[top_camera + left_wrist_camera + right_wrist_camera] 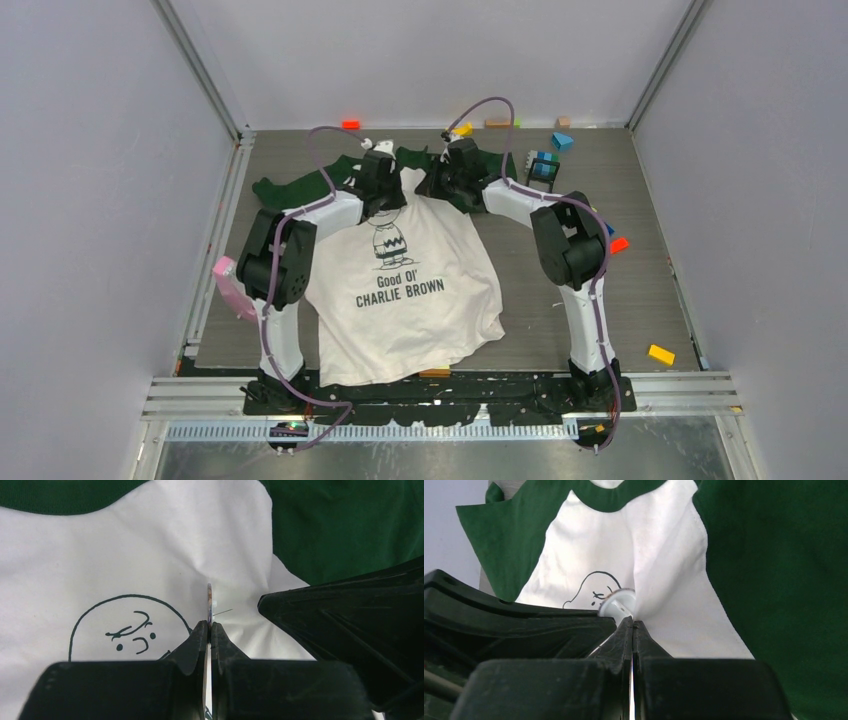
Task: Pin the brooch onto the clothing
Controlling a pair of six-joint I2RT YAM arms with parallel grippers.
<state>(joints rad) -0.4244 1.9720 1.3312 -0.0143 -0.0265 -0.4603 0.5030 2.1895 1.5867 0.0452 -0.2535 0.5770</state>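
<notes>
The clothing (400, 320), a white T-shirt with green sleeves and a cartoon print, lies flat on the table. My left gripper (398, 200) is over the chest just above the print. In the left wrist view it (210, 624) is shut on the brooch (209, 600), held edge-on against the white cloth (150, 545), with a thin pin pointing right. My right gripper (428, 190) is close beside it. In the right wrist view it (632, 621) is shut on a raised fold of the white cloth (664, 570), and the brooch (620, 602) shows as a pale disc just left of the tips.
Toy blocks lie along the back edge: a red block (350, 124), a yellow block (463, 129), a blue block (562, 141). A blue-and-black stack (542, 165) stands near the right sleeve. An orange block (619, 244) and another yellow block (660, 354) lie at the right. A pink object (232, 285) sits at the left edge.
</notes>
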